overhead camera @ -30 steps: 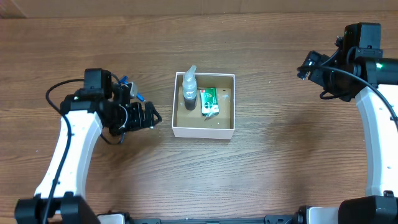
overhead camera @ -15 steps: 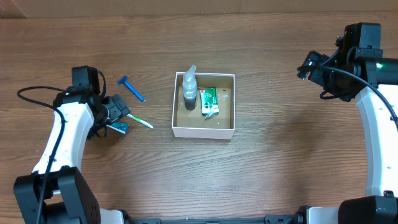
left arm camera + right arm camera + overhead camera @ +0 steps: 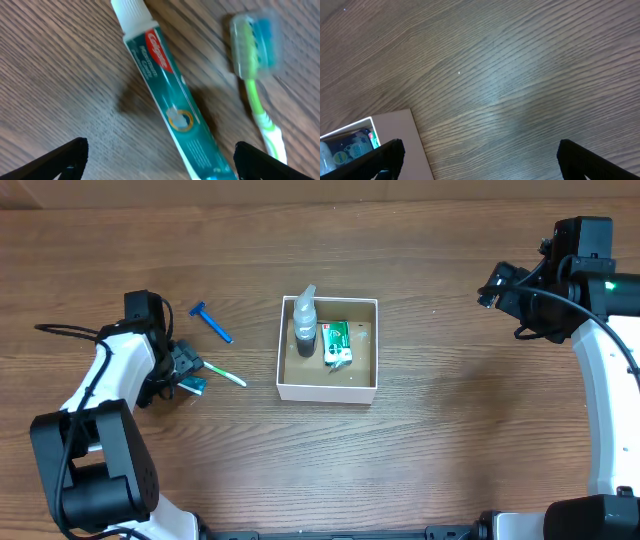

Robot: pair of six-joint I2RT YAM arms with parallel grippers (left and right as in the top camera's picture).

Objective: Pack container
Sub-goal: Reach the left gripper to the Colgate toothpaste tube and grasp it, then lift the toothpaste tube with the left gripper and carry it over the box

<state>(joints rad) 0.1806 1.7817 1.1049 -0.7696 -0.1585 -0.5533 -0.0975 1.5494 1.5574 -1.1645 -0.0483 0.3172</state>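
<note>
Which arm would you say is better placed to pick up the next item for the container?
Left. Its open gripper hangs directly over the toothpaste, with the toothbrush beside it, left of the container. The right gripper is open too, but on the container's other side, far from these items.

Toothpaste tube (image 3: 162, 90) tail beyond lower edge

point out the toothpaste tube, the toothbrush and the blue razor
toothpaste tube (image 3: 165, 100), left wrist view, middle of the tube body
toothbrush (image 3: 254, 100), left wrist view, green handle
blue razor (image 3: 216, 326), overhead view, handle
</note>
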